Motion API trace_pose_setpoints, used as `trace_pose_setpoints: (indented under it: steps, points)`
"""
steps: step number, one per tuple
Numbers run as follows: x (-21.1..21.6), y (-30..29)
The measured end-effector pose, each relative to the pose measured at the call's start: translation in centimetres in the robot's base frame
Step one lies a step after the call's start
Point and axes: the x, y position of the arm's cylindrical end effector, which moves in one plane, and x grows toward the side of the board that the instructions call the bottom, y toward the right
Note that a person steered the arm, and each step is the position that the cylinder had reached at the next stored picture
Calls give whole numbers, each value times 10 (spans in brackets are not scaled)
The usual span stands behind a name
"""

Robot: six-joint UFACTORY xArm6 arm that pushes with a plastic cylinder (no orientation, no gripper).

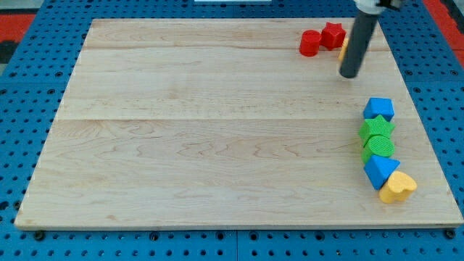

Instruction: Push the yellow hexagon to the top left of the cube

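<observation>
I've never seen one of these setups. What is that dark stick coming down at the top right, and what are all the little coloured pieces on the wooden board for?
The stick is the end of a robot arm. It has no gripper and holds nothing; my tip slides over the wooden board to push blocks. There is one camera, looking down at the board. Just behind the rod, a yellow block peeks out, mostly hidden. To its left sit a red cylinder and a red star. Down the view's right edge runs a row: blue cube, green star, green cylinder, blue triangle, yellow heart.
</observation>
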Motion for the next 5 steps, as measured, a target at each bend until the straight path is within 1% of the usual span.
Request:
trace_pose_setpoints:
  steps: [1, 2, 3, 4, 5]
  points:
    - [-35, 96]
    - [-61, 129]
    - [-113, 87]
    - [-119, 33]
    - [-67, 32]
